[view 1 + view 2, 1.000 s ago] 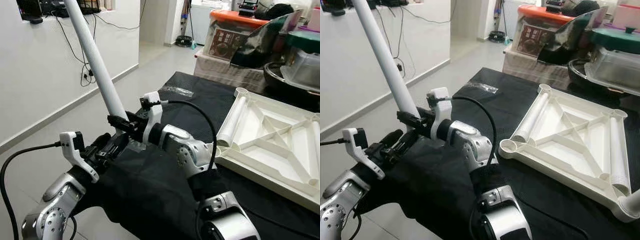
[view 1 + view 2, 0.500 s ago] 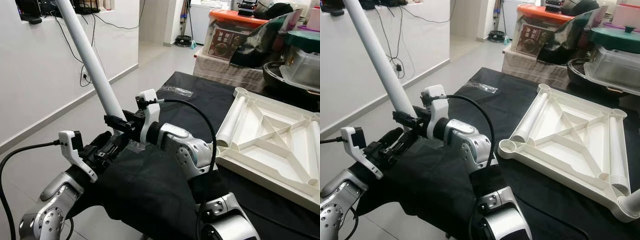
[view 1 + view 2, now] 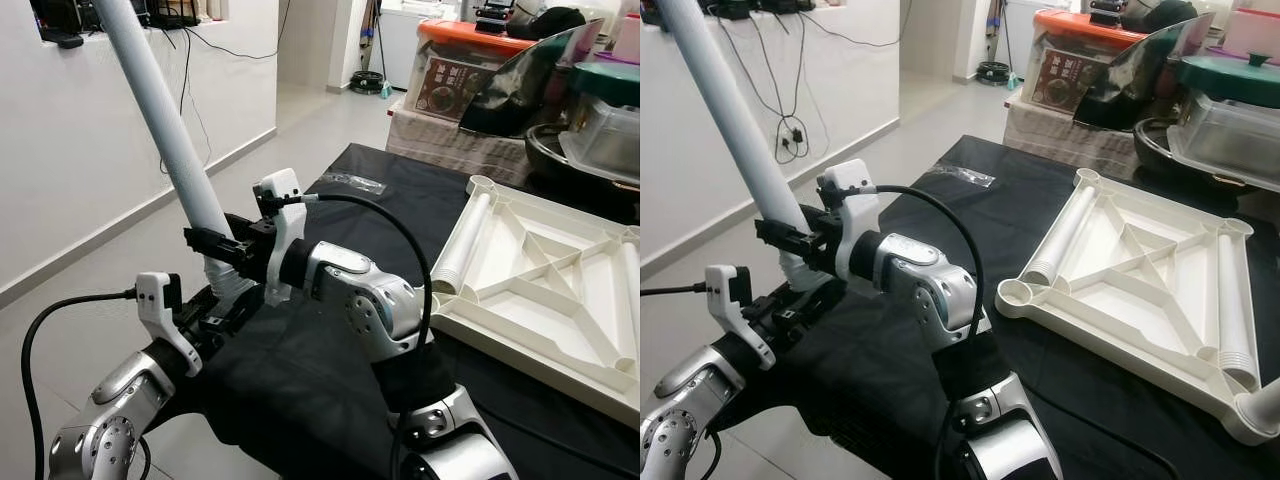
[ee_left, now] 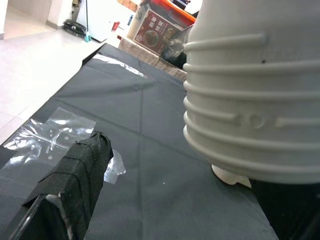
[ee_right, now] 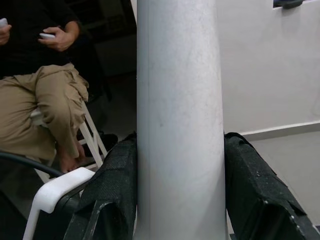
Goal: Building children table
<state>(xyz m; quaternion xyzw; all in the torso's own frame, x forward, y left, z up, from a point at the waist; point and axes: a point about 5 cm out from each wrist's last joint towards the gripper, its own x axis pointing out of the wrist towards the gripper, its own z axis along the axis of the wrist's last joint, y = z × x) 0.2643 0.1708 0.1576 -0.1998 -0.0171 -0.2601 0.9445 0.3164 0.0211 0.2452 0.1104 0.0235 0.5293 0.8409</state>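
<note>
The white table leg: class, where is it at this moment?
In the left eye view, the white table leg rises tilted at the robot's left, over the black-covered table's left edge, clamped by the right end effector.

No writing can be read anywhere: the printed box (image 3: 447,88) under the orange lid (image 3: 478,36), at the upper right of the frame, carries a round picture and some lettering too small and blurred to make out, and nothing else bears a legible label

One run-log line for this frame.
right pincer: shut on table leg | left pincer: at threaded end | tabletop: upside down on black cloth
</note>
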